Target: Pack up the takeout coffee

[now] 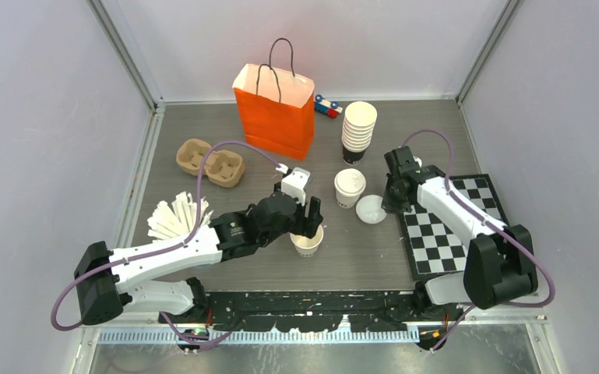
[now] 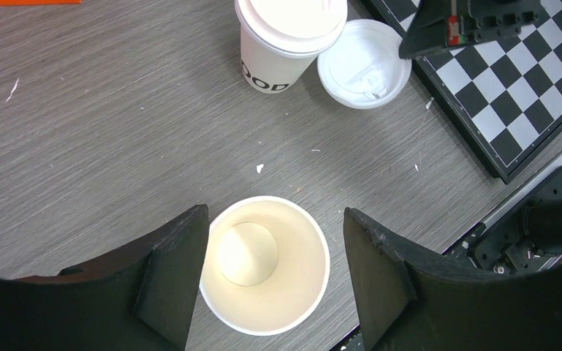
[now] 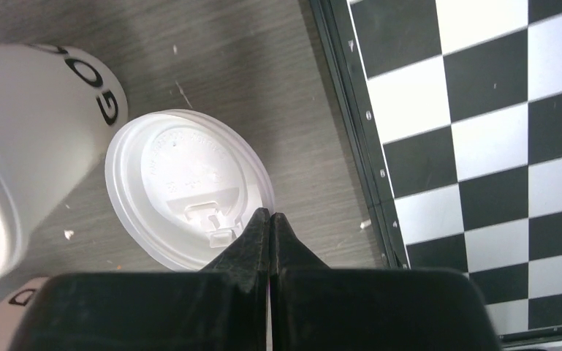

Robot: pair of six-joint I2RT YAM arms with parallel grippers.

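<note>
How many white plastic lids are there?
2. The fitted lid caps the cup near the cup stack; the loose lid lies beside the chessboard. The bag could hide more.

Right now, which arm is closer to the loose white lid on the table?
The right one. The right gripper, closed, sits at the edge of the lid; the left gripper stands open above the lidless cup, farther away.
</note>
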